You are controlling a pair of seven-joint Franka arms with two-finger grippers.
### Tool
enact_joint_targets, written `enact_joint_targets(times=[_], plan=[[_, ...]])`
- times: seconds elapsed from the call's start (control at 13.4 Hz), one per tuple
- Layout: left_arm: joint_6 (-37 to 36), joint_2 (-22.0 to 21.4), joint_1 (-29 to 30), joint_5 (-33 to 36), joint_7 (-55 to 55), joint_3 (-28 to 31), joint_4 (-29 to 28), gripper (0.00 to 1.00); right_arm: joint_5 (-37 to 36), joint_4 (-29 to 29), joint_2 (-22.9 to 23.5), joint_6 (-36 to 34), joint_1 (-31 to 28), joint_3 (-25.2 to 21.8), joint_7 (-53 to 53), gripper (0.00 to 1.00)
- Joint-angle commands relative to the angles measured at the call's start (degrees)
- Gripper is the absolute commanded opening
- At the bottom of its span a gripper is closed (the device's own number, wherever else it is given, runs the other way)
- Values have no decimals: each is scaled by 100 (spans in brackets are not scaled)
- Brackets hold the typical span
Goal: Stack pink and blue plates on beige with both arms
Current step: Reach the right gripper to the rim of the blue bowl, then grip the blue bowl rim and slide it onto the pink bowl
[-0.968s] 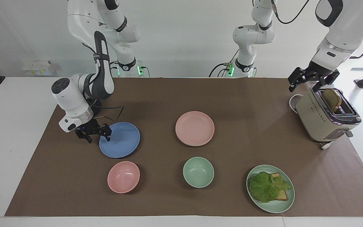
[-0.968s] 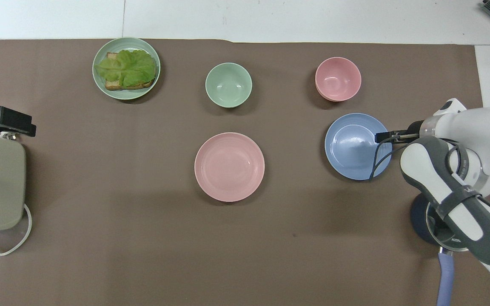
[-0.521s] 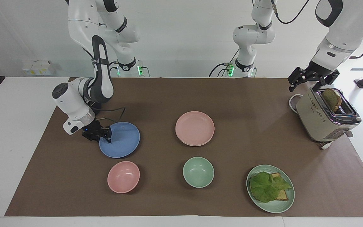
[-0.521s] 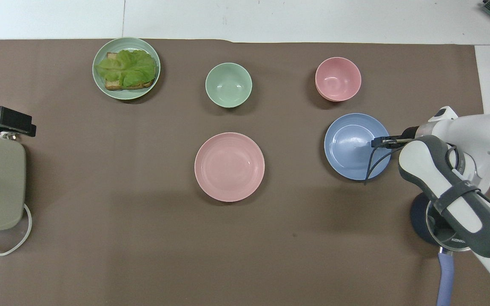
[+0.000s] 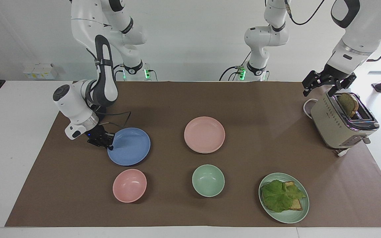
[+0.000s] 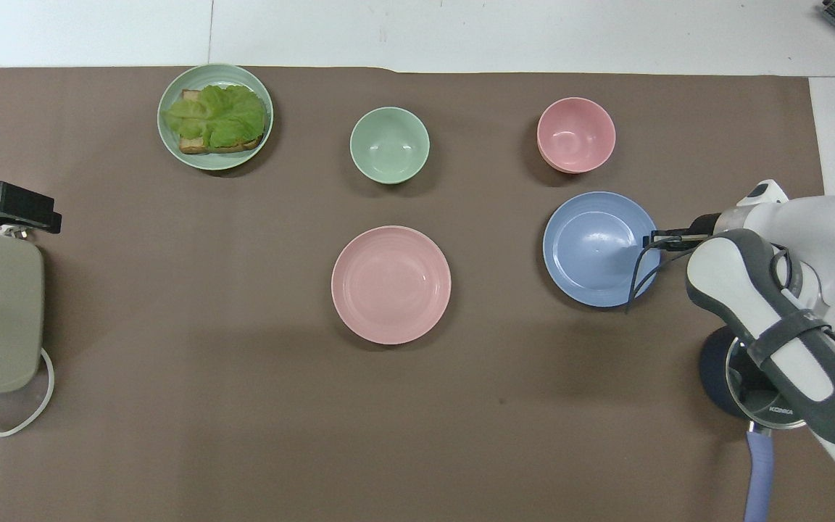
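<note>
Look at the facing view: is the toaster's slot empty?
No, a slice of toasted bread stands up out of the slot of the toaster.

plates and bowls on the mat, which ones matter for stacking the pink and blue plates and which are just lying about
Part of the job:
- blue plate, rim pinched by the right gripper
- pink plate, mid-mat, with nothing under it
- left gripper, waiting open over the toaster

Lying about:
- pink bowl
- green bowl
- green plate with a lettuce sandwich
- toaster, bread in its slot
</note>
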Motion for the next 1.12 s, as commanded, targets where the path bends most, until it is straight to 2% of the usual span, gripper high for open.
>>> enact_joint_targets(times=[0.0, 0.22, 0.45, 0.82, 1.04], plan=[[-56, -33, 50, 83, 50, -31, -22, 100, 160, -42, -305, -258, 36, 64, -147, 0], [-56, -33, 59, 83, 50, -40, -22, 100, 160, -42, -727, -646, 308, 100, 81, 0], [-56, -33, 59, 83, 50, -40, -22, 100, 168, -42, -1026, -805, 878, 109, 844, 0], [-56, -33, 59, 83, 50, -40, -22, 100, 168, 98, -974, -367, 2108, 100, 2716, 0], [-56, -25, 50, 83, 41, -31, -22, 100, 168, 98, -817, -225, 2540, 109, 3306, 0]])
